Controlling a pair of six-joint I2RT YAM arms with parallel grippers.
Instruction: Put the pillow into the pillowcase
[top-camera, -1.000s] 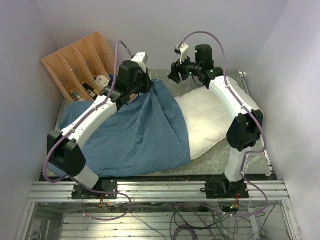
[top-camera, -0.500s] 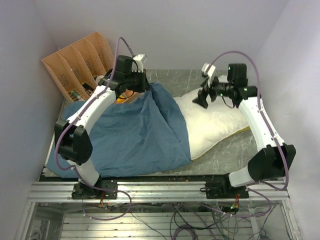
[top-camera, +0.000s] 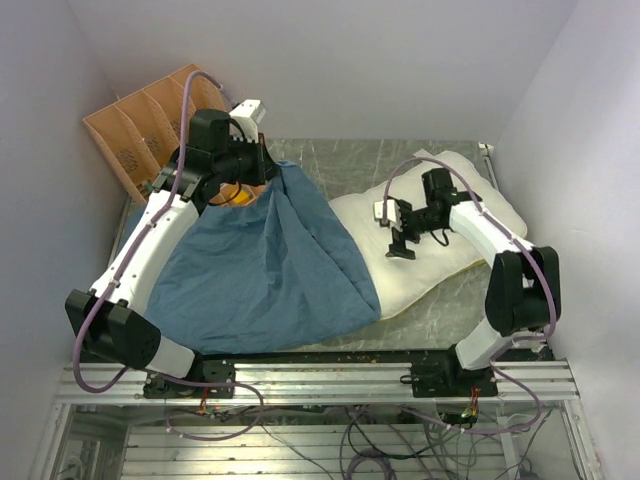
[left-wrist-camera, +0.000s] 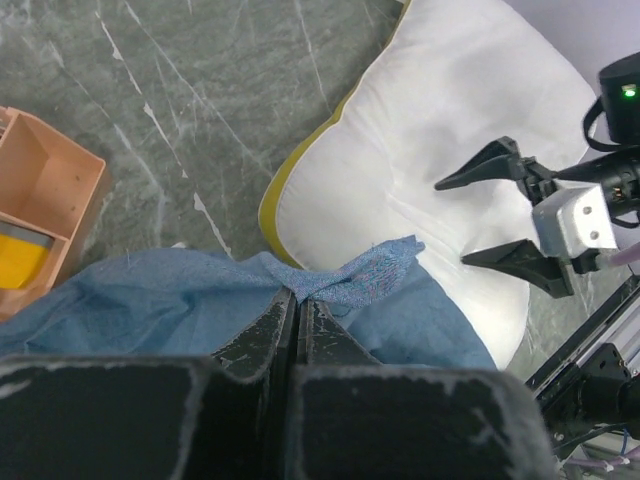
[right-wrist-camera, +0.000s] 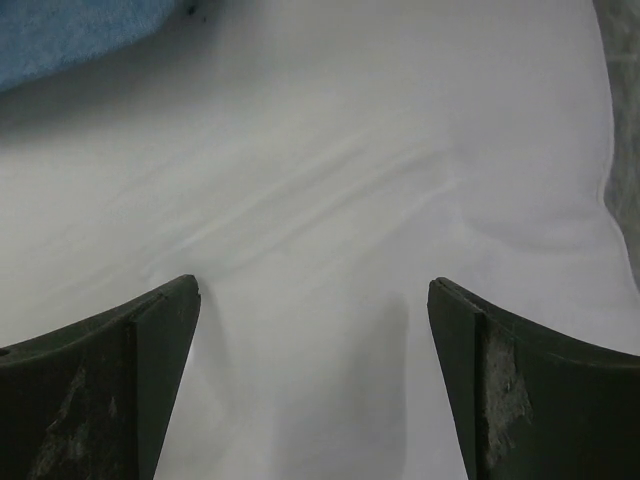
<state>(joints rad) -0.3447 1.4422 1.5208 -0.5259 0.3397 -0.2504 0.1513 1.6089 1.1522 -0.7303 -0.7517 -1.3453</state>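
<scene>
Two arms are at work over the green marbled table (top-camera: 350, 158). The left arm rises from its base at the lower left of the top view, folds at an elbow near the frame's left edge, and runs up and to the right in a long white link. Its wrist sits in the upper left-centre. The left gripper (top-camera: 265, 177) has its jaws pressed together on a fold of the pillowcase (top-camera: 260, 270). In the left wrist view the two dark fingers (left-wrist-camera: 272, 330) meet with blue cloth pinched between them, and the fabric is drawn up into a peak.

The right arm climbs from the lower right, bends at a dark elbow by the right wall, then doubles back toward the centre with its wrist turned left. The right gripper (top-camera: 398, 233) hangs just above the pillow (top-camera: 445, 265) with its jaws spread wide and nothing between them. In the right wrist view both fingertips (right-wrist-camera: 165, 320) frame bare white quilting.

Most of the pillow lies in the right-centre of the top view, with its yellow edge showing. Its left end is overlapped by the pillowcase, which spreads across the centre and left. Whether that end is inside the case cannot be told. A tan divided organizer (top-camera: 130, 130) stands in the upper left corner.
</scene>
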